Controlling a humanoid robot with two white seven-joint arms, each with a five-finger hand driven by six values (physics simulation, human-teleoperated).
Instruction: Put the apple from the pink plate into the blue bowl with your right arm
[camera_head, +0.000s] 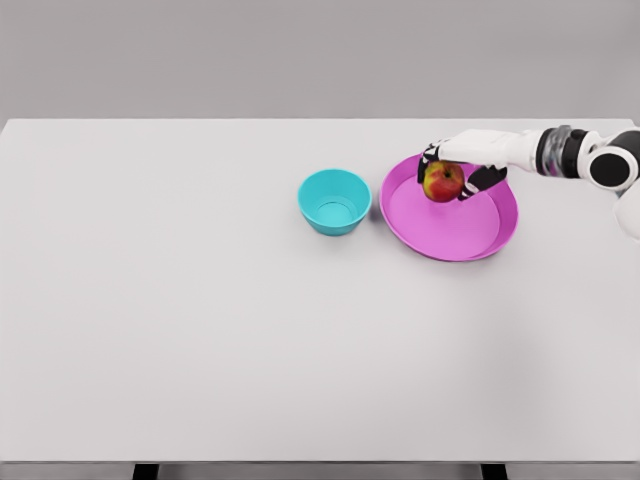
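Head view: right hand (452, 170) is clamped on the red-yellow apple (443, 182) over the pink plate (450, 225), at its 12 o'clock; blue bowl (334, 201) sits beside the plate at 9 o'clock.

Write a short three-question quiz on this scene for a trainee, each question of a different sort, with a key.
1. True or false: the blue bowl already holds the apple.
2. Multiple choice: in the head view, where does the pink plate lie relative to the bowl? A) to its left B) to its right, close beside it C) stacked under it
3. Fill in: the right hand has its fingers wrapped around the ____.

Key
1. False. The bowl is empty, and the apple is over the back part of the plate.
2. B
3. apple
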